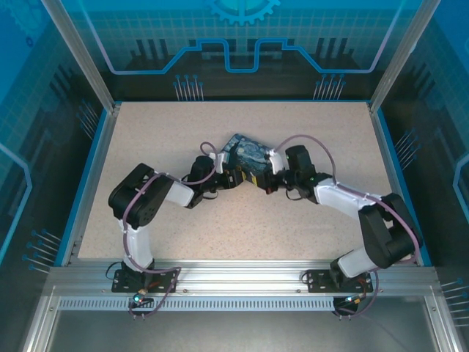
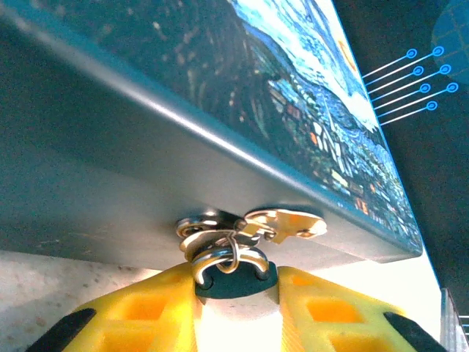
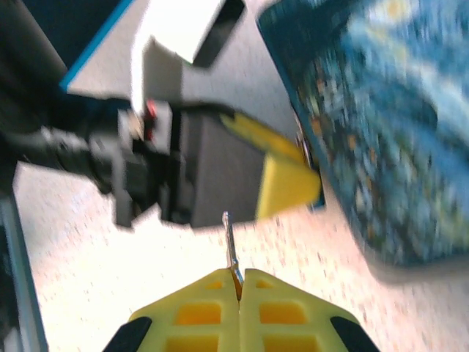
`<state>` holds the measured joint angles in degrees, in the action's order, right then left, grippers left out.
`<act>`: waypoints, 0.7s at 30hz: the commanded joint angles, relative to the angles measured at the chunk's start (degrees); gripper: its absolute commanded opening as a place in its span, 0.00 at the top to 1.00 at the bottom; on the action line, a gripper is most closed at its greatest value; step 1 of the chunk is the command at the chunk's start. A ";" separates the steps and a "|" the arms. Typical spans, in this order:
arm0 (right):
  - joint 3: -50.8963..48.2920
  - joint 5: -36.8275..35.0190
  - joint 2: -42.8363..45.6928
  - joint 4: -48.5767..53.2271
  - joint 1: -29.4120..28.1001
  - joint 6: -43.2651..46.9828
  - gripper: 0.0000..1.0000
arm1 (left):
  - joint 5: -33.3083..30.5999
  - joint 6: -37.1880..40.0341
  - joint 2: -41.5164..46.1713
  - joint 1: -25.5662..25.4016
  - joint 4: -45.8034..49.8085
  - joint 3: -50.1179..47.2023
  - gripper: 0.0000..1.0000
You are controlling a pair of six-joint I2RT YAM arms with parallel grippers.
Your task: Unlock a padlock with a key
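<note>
Pressed-together right claw pinching key, blade poking out ahead. Left claw clamped on padlock between its fingertips, against box edge. Line blade with keyhole, creep in, hold padlock steady.

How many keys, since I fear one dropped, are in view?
1. The key sticks out of the shut right gripper, short of the box. Another may be hidden under the box.

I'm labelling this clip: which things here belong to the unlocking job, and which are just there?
Job: padlock, in the left tool; key, in the right tool.
Just there: painted box whose hasp carries the padlock; table.
</note>
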<state>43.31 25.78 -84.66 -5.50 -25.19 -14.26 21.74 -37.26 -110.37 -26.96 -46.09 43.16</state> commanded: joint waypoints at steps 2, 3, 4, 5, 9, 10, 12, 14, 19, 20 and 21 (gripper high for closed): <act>-4.72 -3.63 3.94 5.75 -1.20 7.77 0.97 | -1.30 -6.19 4.32 -1.77 3.67 -0.91 0.73; -5.21 -4.30 4.38 6.06 -1.69 8.71 0.97 | -1.19 -7.15 4.80 -1.98 4.39 -0.81 0.74; -5.80 -4.71 4.58 6.11 -2.12 9.68 0.97 | -1.01 -8.35 5.29 -2.27 5.47 -0.67 0.75; -6.19 -5.09 4.43 5.92 -2.72 10.55 0.97 | -0.92 -9.44 5.81 -2.63 6.25 -0.68 0.75; -6.53 -5.86 3.12 4.06 -3.62 12.37 0.97 | -0.82 -10.61 8.01 -3.84 10.08 -0.48 0.75; -6.34 -5.90 2.59 3.63 -3.72 12.73 0.97 | -1.02 -10.88 8.57 -3.94 10.60 -0.69 0.75; -5.85 -6.12 1.61 3.15 -3.88 13.18 0.97 | -0.99 -11.56 9.11 -4.06 10.70 -1.24 0.75; -5.19 -6.59 0.56 2.82 -4.11 13.77 0.97 | -0.75 -12.25 9.36 -4.05 10.29 -1.59 0.76; -3.78 -8.07 -1.70 2.89 -4.58 15.04 0.97 | -0.91 -12.30 10.11 -4.50 11.18 -1.43 0.77; -3.67 -8.08 -1.89 2.65 -4.65 15.13 0.98 | -0.98 -11.98 10.24 -4.63 11.50 -1.28 0.77; -3.51 -8.03 -2.06 2.40 -4.71 15.18 0.97 | -1.07 -11.78 10.27 -4.60 11.91 -1.19 0.77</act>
<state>38.02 18.46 -85.89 -2.17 -29.26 -0.84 21.19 -48.82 -102.56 -30.98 -34.70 41.93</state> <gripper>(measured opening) 0.050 0.230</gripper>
